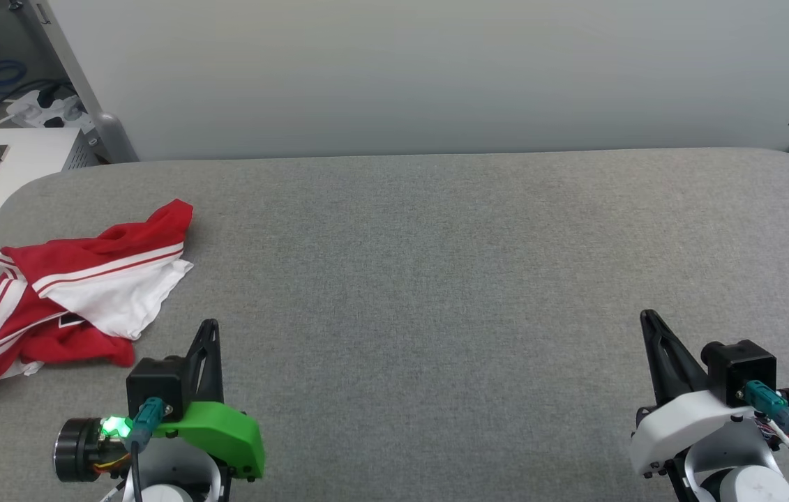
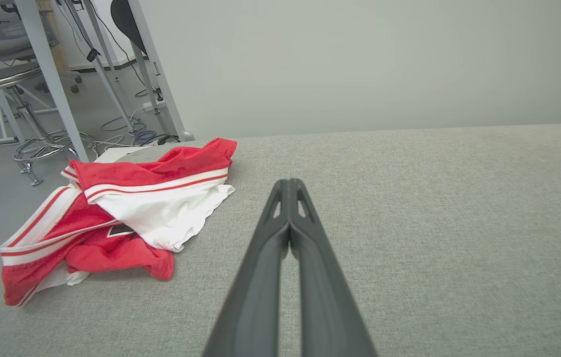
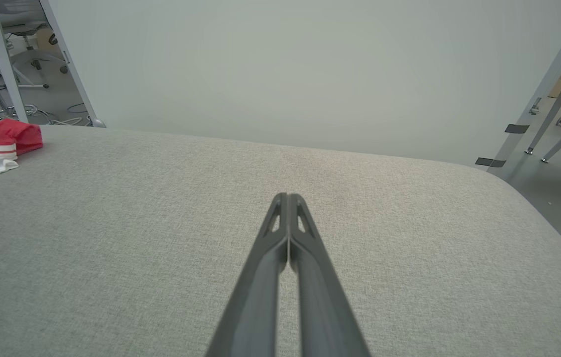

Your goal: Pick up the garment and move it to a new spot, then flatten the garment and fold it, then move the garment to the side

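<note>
Grey fabric-topped table (image 1: 436, 279), garment (image 1: 80, 293) crumpled by its left edge, left pincer (image 1: 209, 326) closed and empty near it, right pincer (image 1: 647, 318) likewise closed toward the front right corner: probably risks pinching one layer or dragging cloth off that edge.

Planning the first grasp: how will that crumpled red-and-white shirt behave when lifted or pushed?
The garment lies in soft folds, so probably floppy, draping from any pinch. Its thin layers suggest it is light. Pushed across the textured grey surface, it would likely bunch rather than slide.
</note>
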You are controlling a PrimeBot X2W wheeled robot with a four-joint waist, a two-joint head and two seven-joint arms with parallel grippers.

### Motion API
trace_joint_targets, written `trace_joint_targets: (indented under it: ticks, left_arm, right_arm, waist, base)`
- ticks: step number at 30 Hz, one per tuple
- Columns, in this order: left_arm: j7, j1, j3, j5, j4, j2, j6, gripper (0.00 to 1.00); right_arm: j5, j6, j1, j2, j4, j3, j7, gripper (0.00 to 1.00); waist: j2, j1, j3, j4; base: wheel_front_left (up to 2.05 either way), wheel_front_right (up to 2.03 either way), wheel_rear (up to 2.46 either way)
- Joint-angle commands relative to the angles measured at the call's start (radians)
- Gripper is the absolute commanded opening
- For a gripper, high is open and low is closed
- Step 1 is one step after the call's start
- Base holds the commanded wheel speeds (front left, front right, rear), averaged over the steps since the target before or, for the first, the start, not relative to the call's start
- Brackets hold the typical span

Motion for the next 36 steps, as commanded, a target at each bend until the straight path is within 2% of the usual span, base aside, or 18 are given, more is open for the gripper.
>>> trace_joint_targets:
  ticks: [1,29,30,36]
  left_arm:
    - [-0.001,-0.017,-0.001,0.010,-0.002,-0.006,0.004,0.00]
    - [-0.001,-0.017,-0.001,0.010,-0.002,-0.006,0.004,0.00]
    - [0.000,0.000,0.000,0.000,0.000,0.000,0.000,1.00]
    - [-0.004,0.001,-0.001,-0.004,0.004,0.000,0.001,1.00]
  right_arm:
    - [-0.009,-0.001,0.007,0.002,-0.004,-0.001,0.003,0.00]
    - [-0.009,-0.001,0.007,0.002,-0.004,-0.001,0.003,0.00]
    - [0.000,0.000,0.000,0.000,0.000,0.000,0.000,1.00]
    - [0.004,0.000,0.001,0.000,0.002,-0.001,-0.004,1.00]
  waist:
    - [0.0000,0.0000,0.000,0.000]
    - [0.0000,0.0000,0.000,0.000]
    - [0.0000,0.0000,0.000,0.000]
    - [0.0000,0.0000,0.000,0.000]
  base:
    - [0.00,0.00,0.00]
    - [0.00,0.00,0.00]
    - [0.00,0.00,0.00]
    - [0.00,0.00,0.00]
